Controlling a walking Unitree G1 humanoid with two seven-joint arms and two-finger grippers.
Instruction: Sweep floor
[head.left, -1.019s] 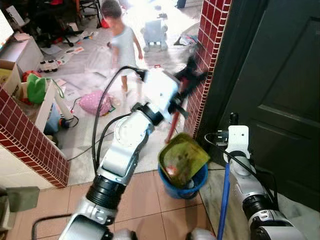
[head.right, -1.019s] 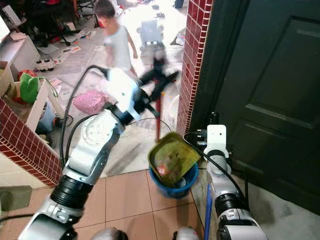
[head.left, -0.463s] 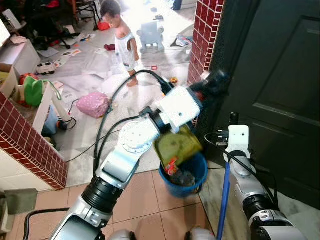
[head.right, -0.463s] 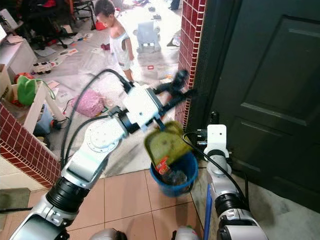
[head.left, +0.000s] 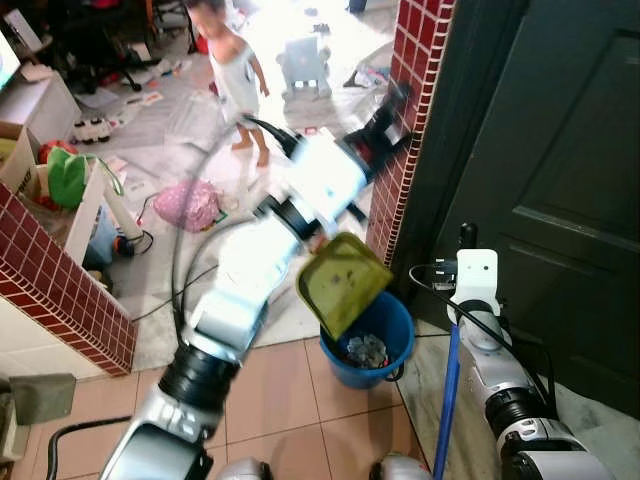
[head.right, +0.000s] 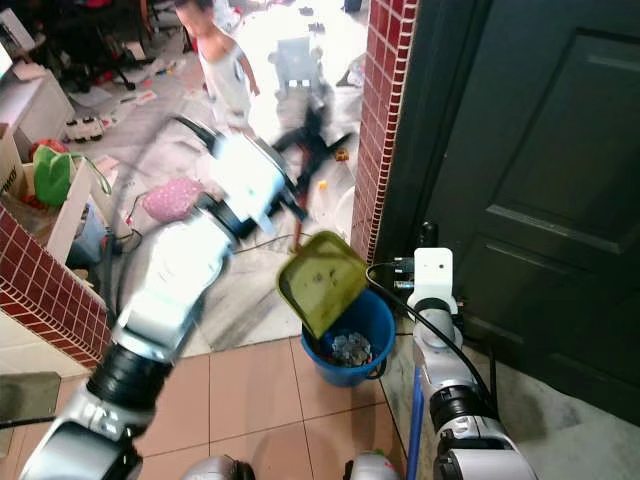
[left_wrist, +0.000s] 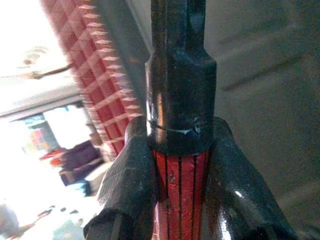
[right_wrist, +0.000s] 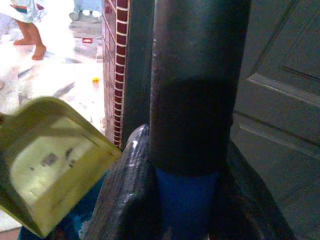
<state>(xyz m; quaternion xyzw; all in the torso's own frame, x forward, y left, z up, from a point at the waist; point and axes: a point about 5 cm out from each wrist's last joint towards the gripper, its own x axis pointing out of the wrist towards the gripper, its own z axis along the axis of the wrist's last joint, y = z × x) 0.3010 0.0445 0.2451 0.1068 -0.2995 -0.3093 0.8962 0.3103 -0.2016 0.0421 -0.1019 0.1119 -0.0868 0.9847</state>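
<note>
1. Your left end effector (left_wrist: 180, 200) is pressed onto the red handle (left_wrist: 180, 210) of the dustpan (head.left: 343, 282); in the left wrist view both fingers (left_wrist: 131, 185) pinch the ribbed red shaft just below its black end cap.
2. In the left eye view the left arm (head.left: 240, 290) reaches from the lower left toward the centre and is blurred.
3. The dustpan, yellow-green, sits at the centre of the frame, tilted, its lower edge over the rim of the bucket (head.left: 370, 345).
4. The bucket is blue and stands on the floor (head.left: 280, 390) just below centre, beside the foot of the red brick pillar (head.left: 415, 110). Some crumpled rubbish (head.left: 366, 350) lies inside it.
5. Your right end effector (right_wrist: 187, 200) is pinching the broom handle (right_wrist: 192, 100); the right wrist view shows both fingers (right_wrist: 131, 190) against the shaft, blue below and dark above.
6. In the left eye view the blue shaft (head.left: 447, 400) runs along the right arm (head.left: 490, 360) at the lower right, in front of the dark door (head.left: 560, 180).
7. A person (head.left: 235, 75) stands barefoot at the upper left of centre, on the littered floor beyond the pillar.
8. A pink bag (head.left: 185, 205) lies on that floor at centre left, and a low brick wall (head.left: 60, 280) crosses the left edge.
</note>
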